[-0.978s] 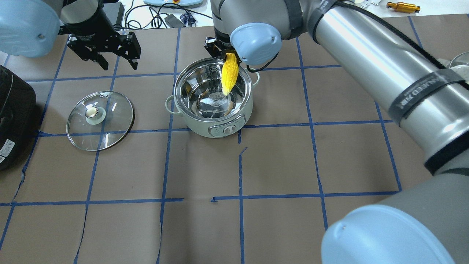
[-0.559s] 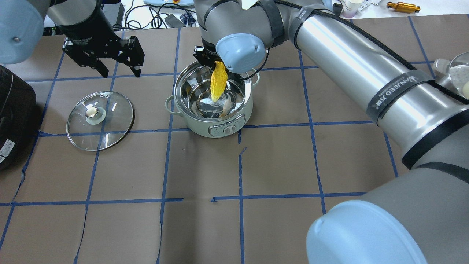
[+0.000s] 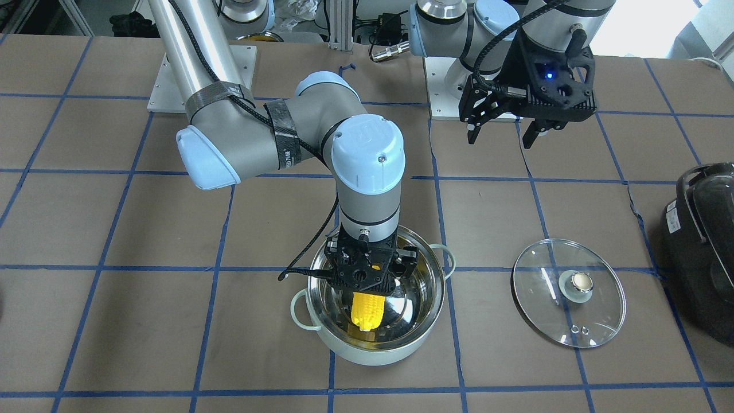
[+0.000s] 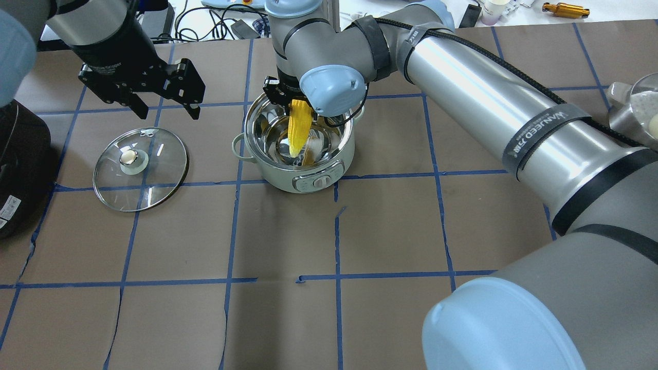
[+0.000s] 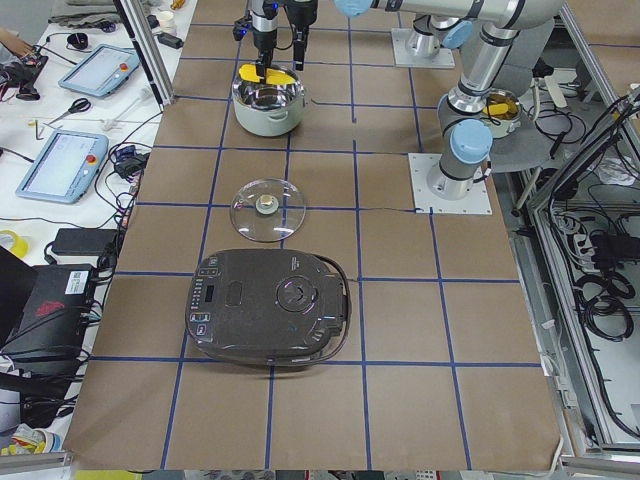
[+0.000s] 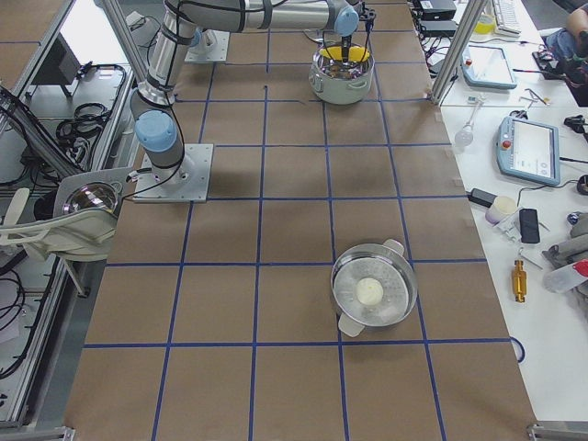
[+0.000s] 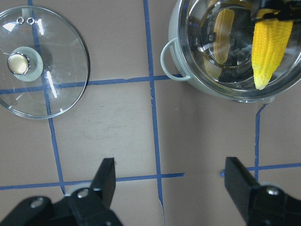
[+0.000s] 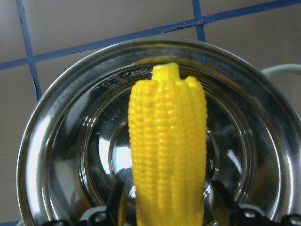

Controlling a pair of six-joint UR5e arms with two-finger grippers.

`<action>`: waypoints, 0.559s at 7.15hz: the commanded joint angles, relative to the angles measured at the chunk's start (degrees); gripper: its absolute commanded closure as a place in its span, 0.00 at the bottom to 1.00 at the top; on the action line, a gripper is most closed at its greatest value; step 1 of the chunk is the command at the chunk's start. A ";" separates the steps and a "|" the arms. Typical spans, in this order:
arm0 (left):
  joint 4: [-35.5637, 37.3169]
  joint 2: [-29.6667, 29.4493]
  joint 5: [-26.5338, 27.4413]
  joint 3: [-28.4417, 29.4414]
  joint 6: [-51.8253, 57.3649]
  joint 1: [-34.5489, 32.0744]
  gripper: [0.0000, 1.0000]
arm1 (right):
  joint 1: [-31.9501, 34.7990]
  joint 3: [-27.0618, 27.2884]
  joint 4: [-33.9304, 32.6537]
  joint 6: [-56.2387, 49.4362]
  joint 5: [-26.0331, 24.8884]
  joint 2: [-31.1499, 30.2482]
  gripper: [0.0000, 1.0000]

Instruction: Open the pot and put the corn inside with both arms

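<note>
One corn cob [image 4: 298, 128]: yellow, hangs pointed end down, a bit tilted. I see its lower part inside the pot, but can't tell if the tip touches the steel floor.
Pot [image 4: 272, 177]: mint green, lid off, upright on the worktop. Its two loop handles are free, and a yellow reflection shows on the inner wall.
Right gripper [image 3: 367, 275]: opening around the thick end of the corn cob, just over the pot mouth.
Lid [image 4: 154, 174]: clear glass, flat on the worktop with the knob [image 4: 128, 158] up, well apart from the pot on my robot's left.
Left gripper [image 4: 168, 109]: jaws spread wide, nothing between them. It hangs in the air near the lid and I see no contact.
Black appliance [image 5: 268, 305]: on the worktop past the lid, towards the left end.
Steel pan [image 6: 342, 276]: far off on the robot's right, with a pale round thing inside.
Worktop [image 4: 390, 226]: brown cover with a blue tape grid.
</note>
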 commanded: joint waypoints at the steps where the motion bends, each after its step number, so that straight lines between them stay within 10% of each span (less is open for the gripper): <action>1: -0.80 0.99 0.48 -0.25 0.12 0.57 0.11 | -0.07 0.15 -0.20 0.43 0.16 -0.52 0.00; 4: -0.80 1.34 0.49 -0.25 0.30 0.75 0.00 | -6.35 0.76 1.54 -5.26 -0.54 -5.86 0.00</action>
